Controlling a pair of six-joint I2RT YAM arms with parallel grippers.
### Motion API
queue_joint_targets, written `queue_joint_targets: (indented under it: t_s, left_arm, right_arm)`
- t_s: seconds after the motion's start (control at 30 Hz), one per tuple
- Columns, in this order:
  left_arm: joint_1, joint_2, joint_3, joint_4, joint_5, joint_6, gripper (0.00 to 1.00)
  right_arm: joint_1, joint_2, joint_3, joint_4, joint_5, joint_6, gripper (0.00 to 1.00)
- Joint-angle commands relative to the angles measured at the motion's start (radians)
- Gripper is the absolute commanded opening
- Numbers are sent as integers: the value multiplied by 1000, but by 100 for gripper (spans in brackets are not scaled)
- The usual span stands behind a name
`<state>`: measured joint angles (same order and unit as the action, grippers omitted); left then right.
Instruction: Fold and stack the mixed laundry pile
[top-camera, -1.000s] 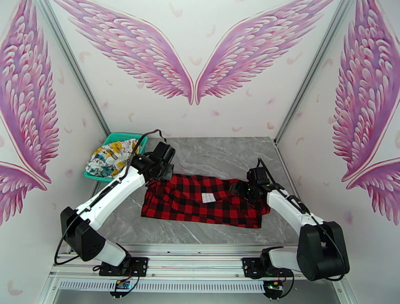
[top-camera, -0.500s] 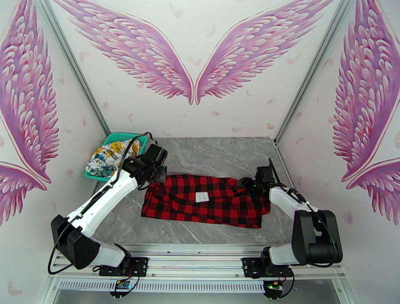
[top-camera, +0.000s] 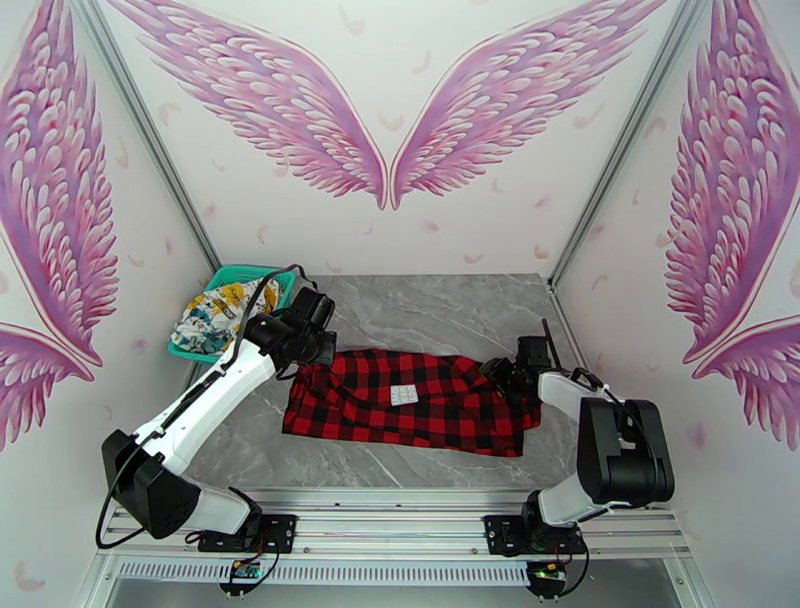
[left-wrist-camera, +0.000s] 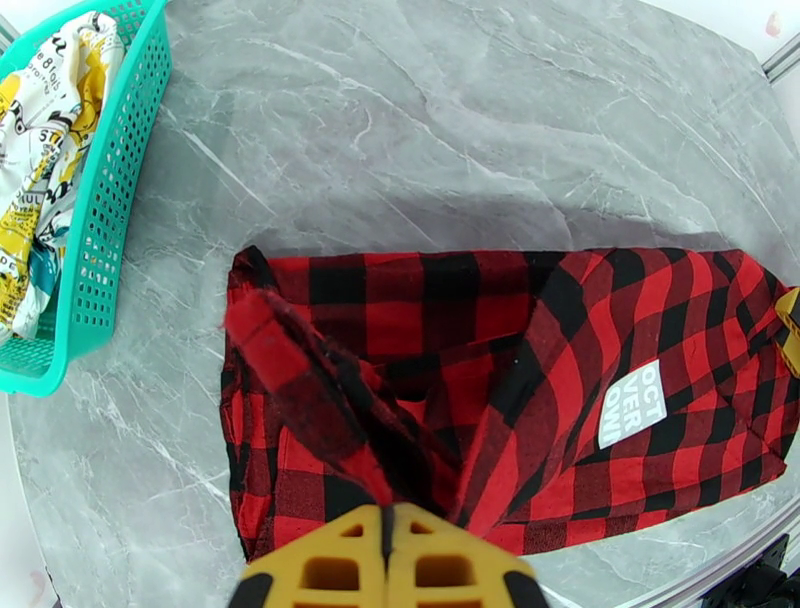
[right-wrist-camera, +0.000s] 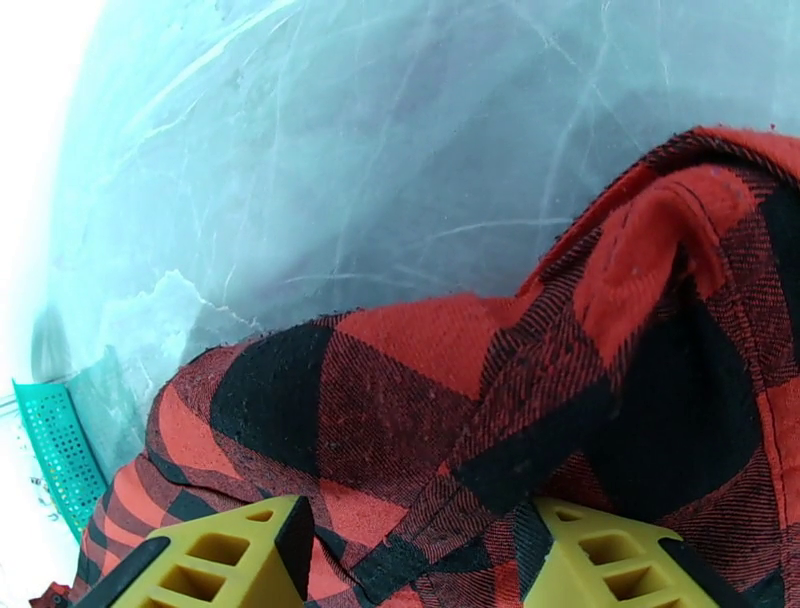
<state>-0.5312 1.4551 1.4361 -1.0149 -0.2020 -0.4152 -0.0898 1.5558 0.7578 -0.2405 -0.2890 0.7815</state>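
The right gripper (right-wrist-camera: 420, 575) swings out to the right-hand end of the red-and-black plaid garment (top-camera: 380, 412) and is narrowing now. Its jaws are still apart, astride a raised ridge of cloth that they have not yet pinched. Across the table (top-camera: 430, 305), the left gripper (left-wrist-camera: 385, 560) stays clamped on the garment's left end, a fold of plaid drawn up into its closed fingers. It has tugged the cloth a touch leftward, and the white lettering (left-wrist-camera: 632, 403) slides with it. My read: both ends are nearly secured, so the first fold looks close. The white cartoon-print garment (top-camera: 218, 312) waits in the teal basket (top-camera: 262, 272) at the far left, untouched.
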Motion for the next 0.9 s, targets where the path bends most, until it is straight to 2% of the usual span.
queue_joint_targets:
  t_s: [0.0,0.2,0.4,0.57,0.87]
  left_arm:
    - [6,1,4,11,6,3,0]
    - [7,4,4,14,17,1,0]
    - [5,-4,21,-18,47,-5,0]
    - [11,-20,16,-88,113,-51,0]
    - [87,-32,-112,-135,210,-93,0]
  right_arm:
    - [-21,-23,21,49,-7,-18,57]
    - [-29,18,40,126,-38,-7,47]
    - [-49,25,66,107,-44,-37,18]
    - [-71,-22,77,38,-23,-82,0]
    - [-117,33,58,26,-26,-119,0]
